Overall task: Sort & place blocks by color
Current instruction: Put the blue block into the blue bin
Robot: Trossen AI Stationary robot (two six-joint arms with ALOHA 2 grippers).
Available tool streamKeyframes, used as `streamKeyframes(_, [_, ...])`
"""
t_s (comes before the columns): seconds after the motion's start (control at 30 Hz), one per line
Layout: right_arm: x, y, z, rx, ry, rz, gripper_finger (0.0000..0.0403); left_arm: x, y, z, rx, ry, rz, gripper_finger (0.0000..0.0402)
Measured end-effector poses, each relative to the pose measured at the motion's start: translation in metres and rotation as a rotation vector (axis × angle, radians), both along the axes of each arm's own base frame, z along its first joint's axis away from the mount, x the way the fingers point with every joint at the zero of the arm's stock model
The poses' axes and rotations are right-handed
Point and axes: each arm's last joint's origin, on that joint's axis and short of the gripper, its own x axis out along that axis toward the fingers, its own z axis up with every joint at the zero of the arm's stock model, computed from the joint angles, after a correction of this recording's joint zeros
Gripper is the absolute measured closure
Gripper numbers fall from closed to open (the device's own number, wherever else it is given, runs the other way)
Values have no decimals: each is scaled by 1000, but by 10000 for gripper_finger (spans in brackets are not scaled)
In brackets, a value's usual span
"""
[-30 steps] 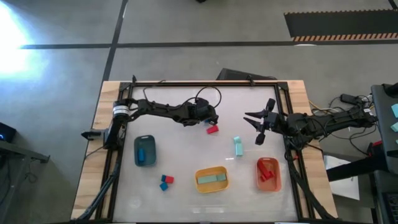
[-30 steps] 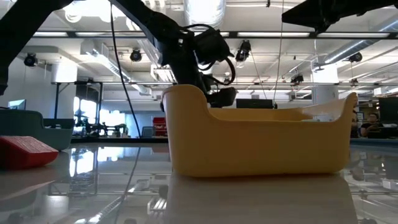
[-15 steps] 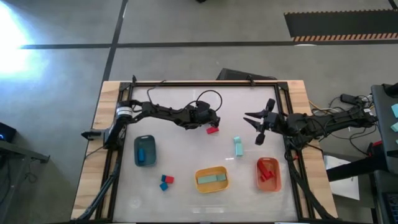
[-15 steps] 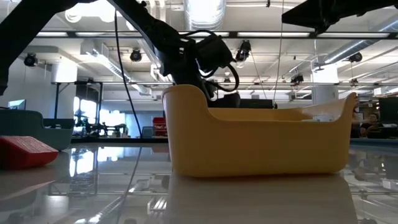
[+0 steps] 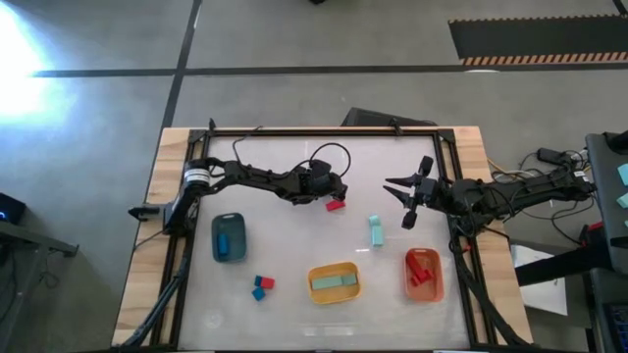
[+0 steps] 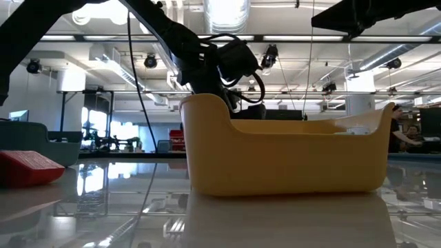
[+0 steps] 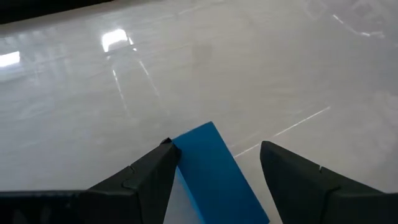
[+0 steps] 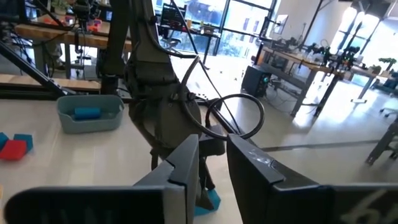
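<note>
Moved: left gripper (image 5: pixel 335 187) lower since a second ago
Left fingers: spread around blue block (image 7: pixel 217 180)
Right gripper (image 5: pixel 396 188): fingers nearly closed, mid-desk

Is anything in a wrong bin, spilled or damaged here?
Nothing stands out. The blue block lies in the grey-blue bin, the mint bar in the yellow bin, the red blocks in the orange bin. Nothing looks spilled or damaged.

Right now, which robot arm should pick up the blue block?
Probably the left. Its wrist view shows the blue block already between the left gripper's open fingers. The right gripper hangs farther off, over the table's right side.
</note>
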Motion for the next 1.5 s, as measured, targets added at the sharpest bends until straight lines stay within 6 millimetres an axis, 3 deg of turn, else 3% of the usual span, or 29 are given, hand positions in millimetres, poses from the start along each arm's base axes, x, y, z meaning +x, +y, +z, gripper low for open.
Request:
streamKeyframes(0.17, [0, 0, 3, -51, -16, 4, 332, -7, -2, -10, -48, 72, 7, 182])
streamKeyframes(0.47, [0, 0, 11, -136, -60, 5, 335, -27, -7, 1, -117, 275, -39, 182])
streamKeyframes(0.73, [0, 0, 17, -157, -67, 4, 334, -31, -18, 38, -94, 187, -70, 182])
streamKeyframes(0.93, [0, 0, 17, -163, -64, 4, 332, -28, -25, 46, -75, 143, -83, 182])
streamKeyframes(1.07, [0, 0, 17, -158, -66, 4, 334, -23, -25, 45, -28, 143, -146, 182])
streamKeyframes(1.27, [0, 0, 17, -156, -66, 4, 337, -25, -9, 44, -1, 184, -155, 182])
streamKeyframes(1.5, [0, 0, 16, -140, -64, 4, 336, -27, -7, 35, 23, 292, -308, 182])
